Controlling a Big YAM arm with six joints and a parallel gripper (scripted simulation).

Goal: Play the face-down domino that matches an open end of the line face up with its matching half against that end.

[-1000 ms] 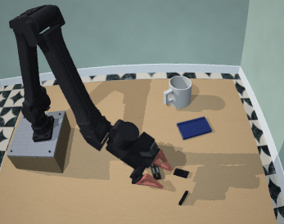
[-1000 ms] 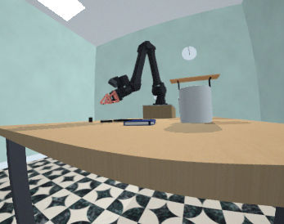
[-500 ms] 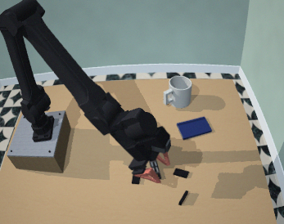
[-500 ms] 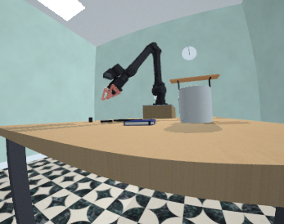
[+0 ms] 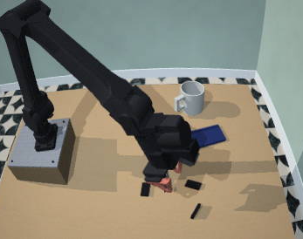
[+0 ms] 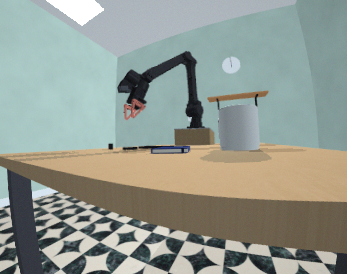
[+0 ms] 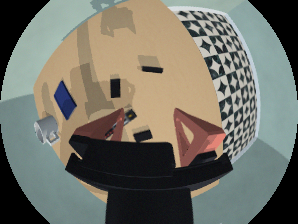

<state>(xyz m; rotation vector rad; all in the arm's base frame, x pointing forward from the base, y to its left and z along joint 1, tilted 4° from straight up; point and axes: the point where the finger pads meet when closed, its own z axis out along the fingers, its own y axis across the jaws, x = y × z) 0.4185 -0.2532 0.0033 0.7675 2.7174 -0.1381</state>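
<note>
My gripper [image 5: 175, 180] [image 6: 133, 113] [image 7: 149, 111] is open and empty, raised above the table. In the wrist view a short line of face-up dominoes [image 7: 131, 115] with coloured pips runs diagonally, partly hidden behind the left finger; the arm hides it in the top view. A black face-down domino [image 5: 145, 189] [image 7: 143, 135] lies close to the line. A second black domino [image 5: 193, 185] [image 7: 115, 88] lies flat farther out. A third black domino [image 5: 196, 211] [image 6: 110, 146] [image 7: 152, 69] appears to stand on its long edge, casting a wide shadow. Pip values are too small to read.
A blue flat box-like thing [image 5: 210, 135] [image 6: 170, 150] [image 7: 65, 100] lies beyond the dominoes. A white mug [image 5: 194, 100] [image 6: 239, 127] [image 7: 46, 131] stands behind it. The arm's base block [image 5: 42, 146] [image 6: 194, 136] is at the table's other side.
</note>
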